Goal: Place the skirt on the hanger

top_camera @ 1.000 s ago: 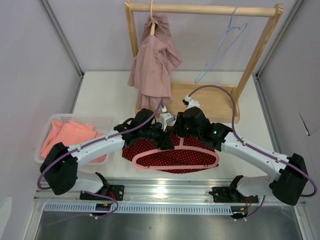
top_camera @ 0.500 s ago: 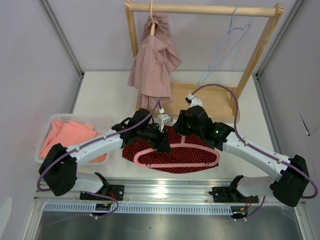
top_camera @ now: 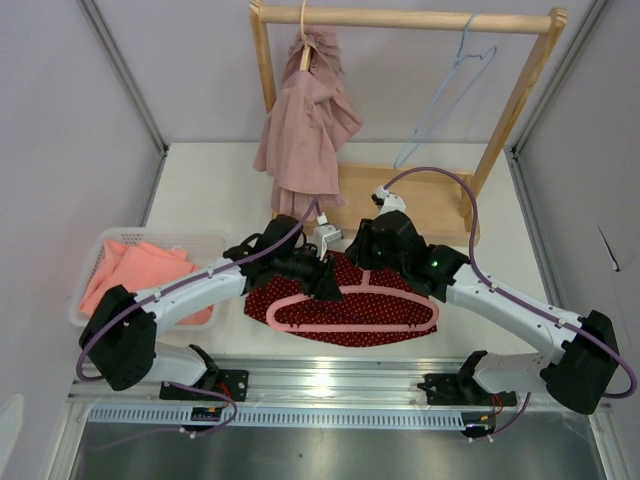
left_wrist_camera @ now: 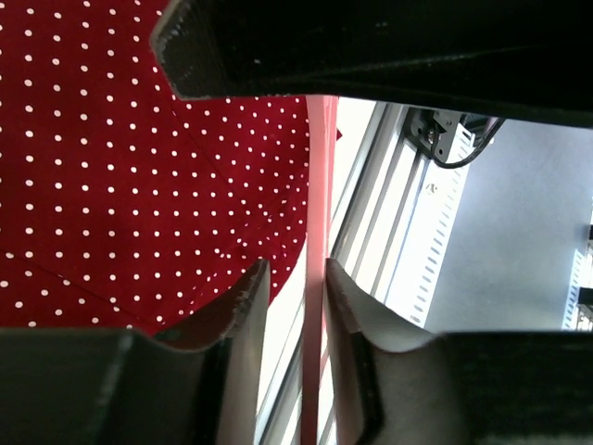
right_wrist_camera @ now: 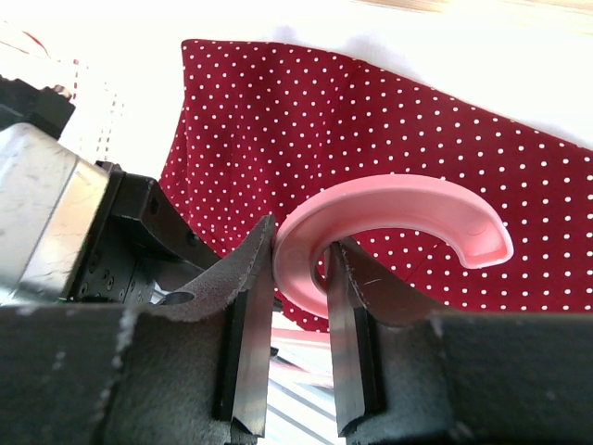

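The skirt (top_camera: 350, 312) was spread flat at the middle of the near edge of the table (top_camera: 220, 190). The pink hanger (top_camera: 350, 327) was held above it, its long loop running left to right over the cloth.

The right gripper (right_wrist_camera: 301, 243) was closed on the curved hook of the pink hanger, with both fingers pressed against the band. This hold was judged to steady the frame from its top. The left gripper (left_wrist_camera: 296, 275) was set over the upper bar just left of the hook. Its fingers stood narrowly apart on either side of the bar, which lay against one finger, with a strip of daylight at the other. No clamping was seen there. The placing was judged to suit guiding or pinning the bar while the cloth is worked onto it.

The skirt was of thin, soft red fabric with small white dots and was creased in broad folds. The pink hanger was smooth, rigid plastic with a flat, ribbon-like hook. The fingers were dark, with scuffed, matt inner faces.

A white slatted basket (top_camera: 150, 235) holding an orange cloth (top_camera: 135, 270) was seen at the left edge. A wooden rack (top_camera: 400, 18) stood at the far edge, carrying a dusty-pink garment (top_camera: 305, 130) and a thin blue hanger (top_camera: 440, 100).
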`<state>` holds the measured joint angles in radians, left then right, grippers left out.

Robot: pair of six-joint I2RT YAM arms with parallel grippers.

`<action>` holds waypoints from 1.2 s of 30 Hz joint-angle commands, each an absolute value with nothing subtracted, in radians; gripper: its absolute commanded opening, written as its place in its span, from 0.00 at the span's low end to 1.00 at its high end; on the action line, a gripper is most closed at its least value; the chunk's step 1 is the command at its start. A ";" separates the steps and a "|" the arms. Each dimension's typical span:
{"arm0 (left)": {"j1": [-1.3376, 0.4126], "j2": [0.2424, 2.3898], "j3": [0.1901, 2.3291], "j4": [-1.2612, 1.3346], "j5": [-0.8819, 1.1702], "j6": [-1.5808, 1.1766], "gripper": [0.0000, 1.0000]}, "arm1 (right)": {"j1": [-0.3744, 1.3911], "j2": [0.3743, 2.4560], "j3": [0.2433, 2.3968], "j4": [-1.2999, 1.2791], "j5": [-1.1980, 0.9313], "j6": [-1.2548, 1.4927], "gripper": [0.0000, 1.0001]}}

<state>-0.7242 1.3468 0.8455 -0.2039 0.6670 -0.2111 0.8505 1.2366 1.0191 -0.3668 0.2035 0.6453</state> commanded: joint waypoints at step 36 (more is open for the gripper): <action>-0.745 1.230 0.609 0.038 0.687 0.092 0.00 | 0.942 0.707 0.620 -0.718 0.273 0.949 0.44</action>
